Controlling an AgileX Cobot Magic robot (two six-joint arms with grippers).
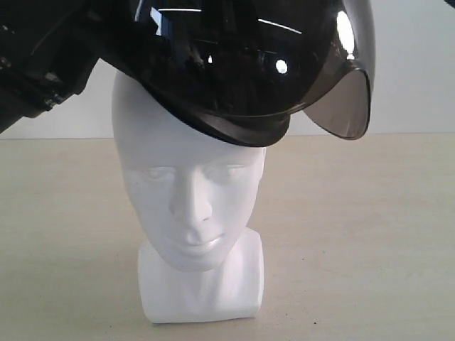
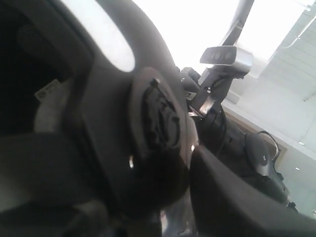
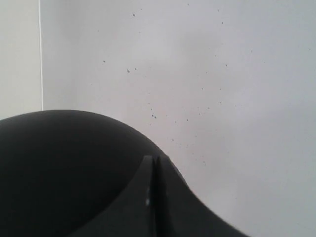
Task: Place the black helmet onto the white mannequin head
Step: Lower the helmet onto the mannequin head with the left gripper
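Pale wall behind and a beige tabletop (image 1: 370,234) fill the exterior view. The black helmet (image 1: 242,64) sits tilted over the white mannequin head (image 1: 188,206). Its rim slopes down toward the right-arm side and covers the crown there, while the crown's left-arm side is bare. The visor (image 1: 348,99) juts past the head on the right-arm side. The head stands upright on its base block, well forward of the tabletop's back edge, with open surface on both sides. The left arm (image 1: 35,71) meets the helmet's raised side and is the nearer one. The left gripper (image 2: 148,207) lies close against the shell by a round side pivot (image 2: 158,118); whether it clasps the helmet cannot be told. The right gripper (image 3: 154,197) has its jaws pressed together on nothing, beside the dome. Judged: seating the helmet turns on shifting it toward the left-arm side and levelling it before lowering.
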